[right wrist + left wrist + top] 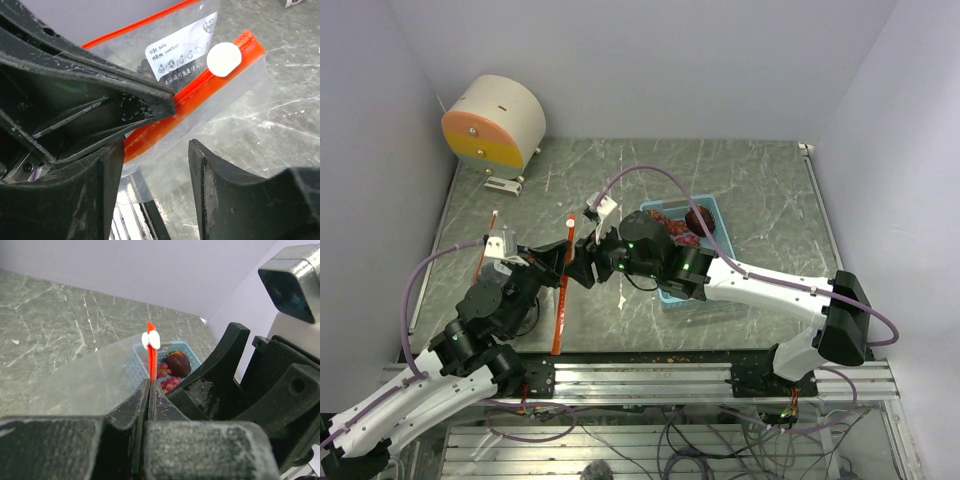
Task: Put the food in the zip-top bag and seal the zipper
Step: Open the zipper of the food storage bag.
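The zip-top bag (170, 45) is clear, with a printed label. Its orange-red zipper (562, 290) runs front to back at the table's left centre, with a white slider (223, 59) at its far end. My left gripper (558, 264) is shut on the zipper (150, 362), holding it on edge. My right gripper (155, 170) is open, right beside the left one; the bag's clear edge below the zipper (200, 90) lies between its fingers (215, 185). The food (678, 225), dark red berries (169, 382) and a round red fruit (177, 364), lies in the blue tray (710, 208).
The right arm (760, 285) reaches across the front of the blue tray. A round white and orange device (495, 122) stands at the back left. The table's metal front rail (650, 378) runs along the near edge.
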Tool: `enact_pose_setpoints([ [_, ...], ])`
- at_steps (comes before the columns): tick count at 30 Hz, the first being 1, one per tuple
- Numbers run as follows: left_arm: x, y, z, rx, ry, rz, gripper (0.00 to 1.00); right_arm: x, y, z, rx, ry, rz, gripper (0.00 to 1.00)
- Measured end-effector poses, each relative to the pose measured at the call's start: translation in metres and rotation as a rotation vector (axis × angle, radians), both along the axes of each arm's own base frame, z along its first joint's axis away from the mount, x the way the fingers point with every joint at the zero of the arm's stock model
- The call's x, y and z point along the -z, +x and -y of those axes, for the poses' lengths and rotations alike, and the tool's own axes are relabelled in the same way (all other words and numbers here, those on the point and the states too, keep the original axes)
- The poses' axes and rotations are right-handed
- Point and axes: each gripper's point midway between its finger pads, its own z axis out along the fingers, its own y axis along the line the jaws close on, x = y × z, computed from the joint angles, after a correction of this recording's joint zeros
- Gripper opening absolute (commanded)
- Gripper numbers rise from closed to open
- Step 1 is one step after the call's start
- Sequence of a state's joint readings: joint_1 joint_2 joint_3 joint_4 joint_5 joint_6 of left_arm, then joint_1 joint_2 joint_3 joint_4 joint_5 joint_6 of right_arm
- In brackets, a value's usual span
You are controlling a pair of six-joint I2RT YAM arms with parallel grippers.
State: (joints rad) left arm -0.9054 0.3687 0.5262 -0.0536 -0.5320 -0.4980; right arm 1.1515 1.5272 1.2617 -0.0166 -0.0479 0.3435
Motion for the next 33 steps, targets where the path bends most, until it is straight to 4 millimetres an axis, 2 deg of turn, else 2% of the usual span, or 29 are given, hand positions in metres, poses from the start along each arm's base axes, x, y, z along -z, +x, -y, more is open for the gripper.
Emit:
enact_pose_setpoints([
  [13,-0.001,0.003,-0.006,-0.034,-0.007,0.002,0.07,-0.003,0.000,-0.008,0.052,0.007,-0.036,0.52],
  [25,-0.002,0.003,-0.011,-0.056,-0.007,0.007,0.07,0.008,-0.002,-0.015,0.118,-0.039,-0.045,0.48],
  [29,-0.003,0.002,-0.011,-0.050,-0.013,0.012,0.07,0.009,0.002,-0.016,0.143,-0.044,-0.032,0.30],
  [30,-0.004,0.001,-0.012,-0.049,-0.014,0.013,0.07,0.009,0.004,-0.016,0.152,-0.047,-0.027,0.23],
  [32,-0.004,0.000,-0.012,-0.044,-0.014,0.014,0.07,0.013,0.007,-0.015,0.176,-0.058,-0.016,0.00],
  [33,-0.003,-0.001,-0.012,-0.041,-0.011,0.012,0.07,0.015,0.010,-0.014,0.194,-0.065,-0.009,0.00],
])
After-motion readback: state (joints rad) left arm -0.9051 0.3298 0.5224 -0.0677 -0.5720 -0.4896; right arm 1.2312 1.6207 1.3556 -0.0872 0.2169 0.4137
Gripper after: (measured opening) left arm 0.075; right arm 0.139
